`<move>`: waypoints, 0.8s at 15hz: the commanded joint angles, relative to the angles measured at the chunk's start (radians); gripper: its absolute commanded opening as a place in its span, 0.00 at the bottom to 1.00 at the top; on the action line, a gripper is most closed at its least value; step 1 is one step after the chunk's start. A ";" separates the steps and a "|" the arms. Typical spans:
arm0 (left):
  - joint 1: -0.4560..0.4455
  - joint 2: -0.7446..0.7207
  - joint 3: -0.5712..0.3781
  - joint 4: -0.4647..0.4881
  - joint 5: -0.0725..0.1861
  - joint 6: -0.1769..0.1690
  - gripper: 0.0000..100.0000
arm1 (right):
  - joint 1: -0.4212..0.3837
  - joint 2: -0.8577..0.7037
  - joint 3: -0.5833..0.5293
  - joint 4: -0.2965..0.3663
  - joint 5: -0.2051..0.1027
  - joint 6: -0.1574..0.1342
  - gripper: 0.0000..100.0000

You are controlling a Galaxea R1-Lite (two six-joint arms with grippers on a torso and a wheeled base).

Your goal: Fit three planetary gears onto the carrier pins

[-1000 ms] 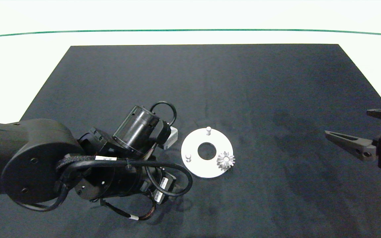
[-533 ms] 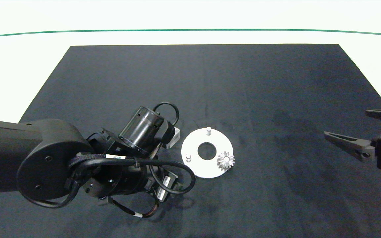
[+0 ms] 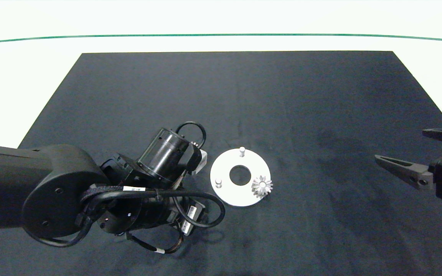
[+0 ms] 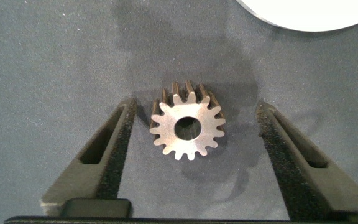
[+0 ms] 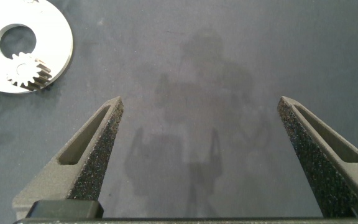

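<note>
Left claw [image 4: 191, 140] is spread wide astride a small silvery toothed metal gear [image 4: 188, 127] beside the flat white disc [image 4: 303, 12]; judged rigid, slippery, best gripped across opposite teeth.

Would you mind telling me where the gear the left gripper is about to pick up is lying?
The loose gear lies flat on the dark mat between the open left gripper's fingers, untouched, beside the white disc's edge.
</note>
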 commanded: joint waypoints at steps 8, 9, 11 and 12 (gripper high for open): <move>0.005 -0.003 0.002 0.002 0.002 0.003 0.56 | 0.001 -0.003 0.000 -0.002 -0.001 -0.004 1.00; 0.005 -0.005 0.004 0.002 0.002 0.003 0.53 | 0.001 -0.004 0.000 -0.002 -0.001 -0.004 1.00; 0.005 -0.008 0.007 0.002 0.002 0.001 0.50 | 0.001 -0.004 0.000 -0.002 -0.001 -0.002 1.00; 0.005 -0.009 0.012 0.002 0.004 0.000 0.47 | 0.001 -0.004 0.000 -0.002 -0.001 -0.002 1.00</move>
